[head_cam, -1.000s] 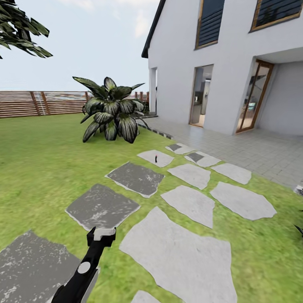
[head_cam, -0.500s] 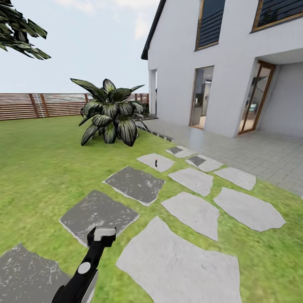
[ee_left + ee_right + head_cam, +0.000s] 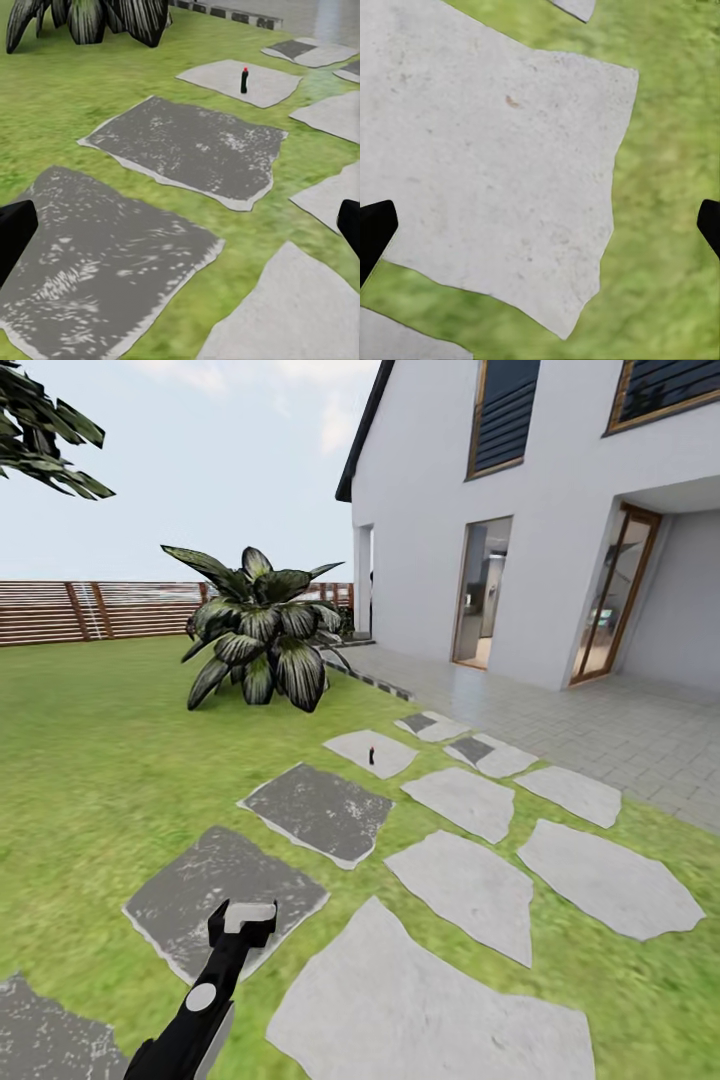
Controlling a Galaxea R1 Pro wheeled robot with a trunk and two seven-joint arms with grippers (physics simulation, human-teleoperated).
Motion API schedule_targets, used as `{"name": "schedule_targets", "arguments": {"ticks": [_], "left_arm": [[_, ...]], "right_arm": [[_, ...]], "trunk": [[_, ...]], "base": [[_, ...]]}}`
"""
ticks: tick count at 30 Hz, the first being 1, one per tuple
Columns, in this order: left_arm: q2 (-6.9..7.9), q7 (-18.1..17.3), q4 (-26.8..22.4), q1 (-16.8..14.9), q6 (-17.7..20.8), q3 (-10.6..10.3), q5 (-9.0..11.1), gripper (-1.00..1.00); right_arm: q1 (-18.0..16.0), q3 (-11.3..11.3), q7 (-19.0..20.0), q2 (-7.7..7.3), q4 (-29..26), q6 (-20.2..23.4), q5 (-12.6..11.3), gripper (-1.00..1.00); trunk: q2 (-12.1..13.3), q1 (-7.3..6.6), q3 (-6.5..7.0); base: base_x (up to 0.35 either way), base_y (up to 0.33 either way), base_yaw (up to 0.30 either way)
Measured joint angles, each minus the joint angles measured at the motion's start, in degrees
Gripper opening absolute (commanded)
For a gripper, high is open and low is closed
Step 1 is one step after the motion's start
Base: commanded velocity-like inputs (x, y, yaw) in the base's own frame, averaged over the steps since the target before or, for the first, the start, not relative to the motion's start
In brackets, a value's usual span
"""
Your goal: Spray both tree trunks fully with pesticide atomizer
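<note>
Atomizer (image 3: 371, 756) upright on stepping stone (image 3: 371, 752), lawn (image 3: 90, 760)

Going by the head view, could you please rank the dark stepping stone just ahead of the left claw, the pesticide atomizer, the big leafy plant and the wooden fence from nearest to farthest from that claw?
From the left claw:
1. Dark stepping stone, directly beneath and ahead of it.
2. Pesticide atomizer, upright on a pale stone ahead, to the right.
3. Leafy plant, on the lawn beyond.
4. Wooden fence, at the garden's far edge.
</note>
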Motion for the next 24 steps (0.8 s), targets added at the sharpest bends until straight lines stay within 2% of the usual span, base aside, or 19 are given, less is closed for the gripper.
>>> {"name": "schedule_targets", "arguments": {"ticks": [20, 24], "left_arm": [[-0.03, -0.1, 0.1, 0.0, 0.1, 0.0, 0.0, 1.00], [0.01, -0.1, 0.1, 0.0, 0.1, 0.0, 0.0, 1.00]], "right_arm": [[0.0, 0.1, 0.0, 0.34, 0.1, 0.0, 0.0, 1.00], [0.0, 0.1, 0.0, 0.39, 0.1, 0.0, 0.0, 1.00]], "trunk": [[0.0, 0.15, 0.00], [0.0, -0.27, -0.01]], "base": [[0.350, 0.000, 0.000], [0.350, 0.000, 0.000]]}}
